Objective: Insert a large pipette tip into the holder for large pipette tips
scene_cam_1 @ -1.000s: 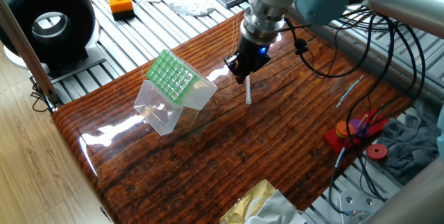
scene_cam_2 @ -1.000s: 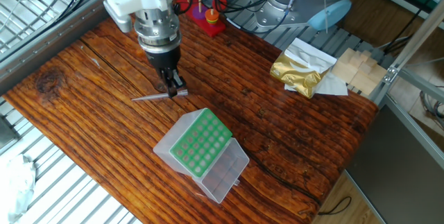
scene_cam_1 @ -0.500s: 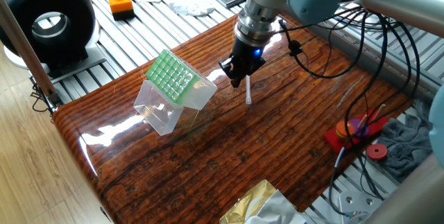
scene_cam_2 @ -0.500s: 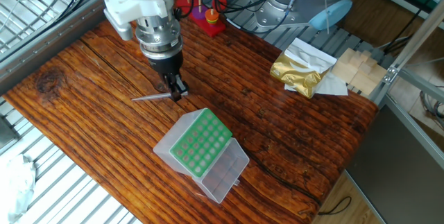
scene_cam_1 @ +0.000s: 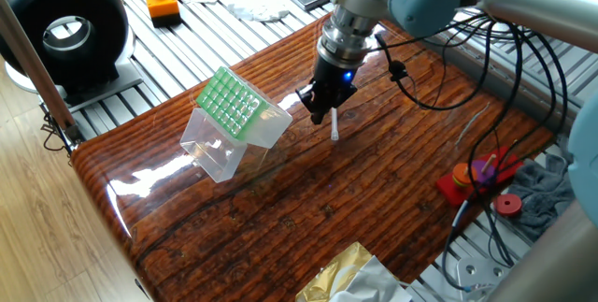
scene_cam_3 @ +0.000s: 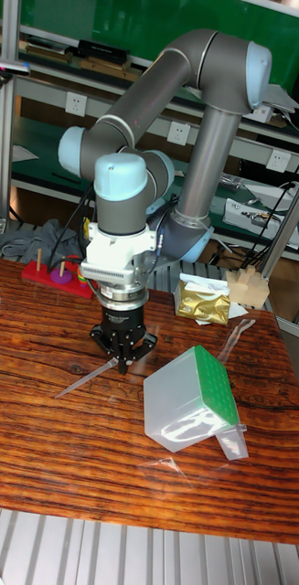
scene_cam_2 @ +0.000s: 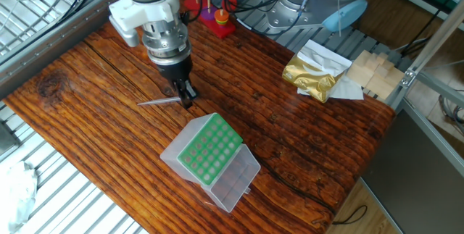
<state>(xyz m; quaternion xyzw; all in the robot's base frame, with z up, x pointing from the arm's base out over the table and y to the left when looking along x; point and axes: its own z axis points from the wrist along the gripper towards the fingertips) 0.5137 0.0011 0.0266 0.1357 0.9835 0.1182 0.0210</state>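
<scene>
Plastic tip (scene_cam_2: 156, 102): light, stiff, slick, easily bent; closed fingers (scene_cam_2: 186, 98) are empty above its wide end, near holder (scene_cam_2: 210, 149).

The gripper (scene_cam_2: 185, 95) is hanging low over the wooden table (scene_cam_2: 304, 140), closed and empty above the thick end of the large pipette tip (scene_cam_2: 156, 102), which is lying almost flat and sticking out sideways, away from the holder for large pipette tips (scene_cam_2: 211, 149). That holder is tilting on its side near the gripper, its green grid facing up and aslant and its clear lid (scene_cam_1: 213, 150) lying open on the far side, with bare wood showing between gripper and box. The gold foil packet (scene_cam_2: 314, 73) and the red peg toy (scene_cam_2: 216, 17) are sitting well apart at the table's edges, leaving the middle open.
</scene>
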